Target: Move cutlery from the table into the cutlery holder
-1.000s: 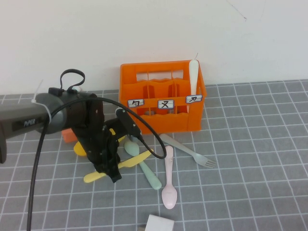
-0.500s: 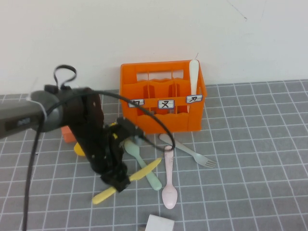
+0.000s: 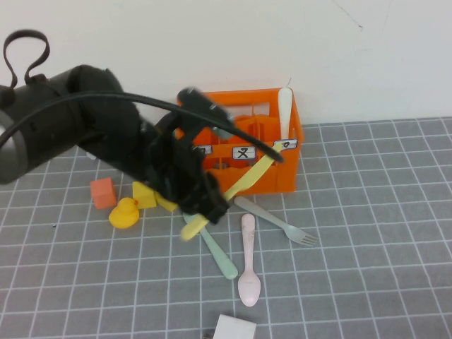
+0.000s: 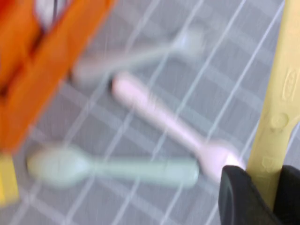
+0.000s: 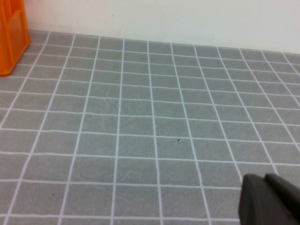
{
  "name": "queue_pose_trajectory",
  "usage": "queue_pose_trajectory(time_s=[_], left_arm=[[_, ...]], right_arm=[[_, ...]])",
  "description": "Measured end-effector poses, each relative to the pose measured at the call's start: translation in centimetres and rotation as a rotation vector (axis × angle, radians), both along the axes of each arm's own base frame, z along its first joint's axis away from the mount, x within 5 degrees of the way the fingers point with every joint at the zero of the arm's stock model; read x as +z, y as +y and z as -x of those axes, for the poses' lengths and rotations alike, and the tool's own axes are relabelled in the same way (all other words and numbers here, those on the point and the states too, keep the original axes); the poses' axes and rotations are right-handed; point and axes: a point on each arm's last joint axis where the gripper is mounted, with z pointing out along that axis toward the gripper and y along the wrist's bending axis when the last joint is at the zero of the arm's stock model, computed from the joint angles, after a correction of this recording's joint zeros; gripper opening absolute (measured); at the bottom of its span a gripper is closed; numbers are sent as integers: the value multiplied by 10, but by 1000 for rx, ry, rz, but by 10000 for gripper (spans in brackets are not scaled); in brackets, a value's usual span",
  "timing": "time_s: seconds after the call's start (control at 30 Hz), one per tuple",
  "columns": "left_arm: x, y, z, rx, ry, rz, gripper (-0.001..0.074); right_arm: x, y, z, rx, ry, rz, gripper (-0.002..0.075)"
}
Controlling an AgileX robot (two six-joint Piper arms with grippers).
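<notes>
Just in front of the cutlery holder [image 3: 239, 140], the left tool [image 3: 205, 210] hung above the bench [image 3: 381, 212], pinching the yellow knife [image 3: 236, 188] near its lower end, so that most of the piece ran free, slanting up toward the crate's front wall. That low grip probably served a purpose: with the long end leading, the knife could be tipped over the rim and dropped into a compartment without the tool entering the crate. In the left wrist view the knife's flat yellow face [image 4: 276, 108] ran up out of the dark fingers [image 4: 241, 197] clamped round it. Beneath the lifted knife, the mint-green spoon [image 3: 215, 248], the pink spoon [image 3: 248, 261] and the grey fork [image 3: 277, 220] lay on the bench close together, fanning out from the crate's foot and waiting their turn. The white knife [image 3: 284, 113] already stood upright in the crate's right-hand compartment, behind one of the three labels, which suggested that this slot was meant for knives. To the left, a yellow duck [image 3: 125, 213], a yellow block [image 3: 144, 194] and an orange block [image 3: 103, 192] sat apart as clutter. The right tool [image 5: 269, 200], pressed together and empty, was parked high over bare bench well to the right of the crate, out of the working arm's way.
</notes>
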Motion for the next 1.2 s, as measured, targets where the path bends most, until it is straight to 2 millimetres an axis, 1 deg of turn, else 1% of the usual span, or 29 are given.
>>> queue_pose_trajectory(time_s=[0.1,0.2,0.33,0.43,0.6,0.67,0.8,0.93,1.07,1.2], left_arm=[[16,-15,8,-12,-95,48,127],[24,-27,12,-15,-149,117,127],[33,-33,5,41,-237,226,126],[43,-36,-4,130,-310,329,126],[54,-33,-16,283,-404,438,126],[55,-31,-19,324,-433,448,126],[44,-27,-19,376,-456,422,126],[36,-27,-17,385,-448,416,125],[37,-26,-18,392,-454,418,125],[36,-28,-16,348,-463,409,125]], right_arm=[[0,0,0,0,0,0,-3],[0,0,0,0,0,0,-3],[0,0,0,0,0,0,-3],[0,0,0,0,0,0,-3],[0,0,0,0,0,0,-3],[0,0,0,0,0,0,-3],[0,0,0,0,0,0,-3],[0,0,0,0,0,0,-3],[0,0,0,0,0,0,-3],[0,0,0,0,0,0,-3]])
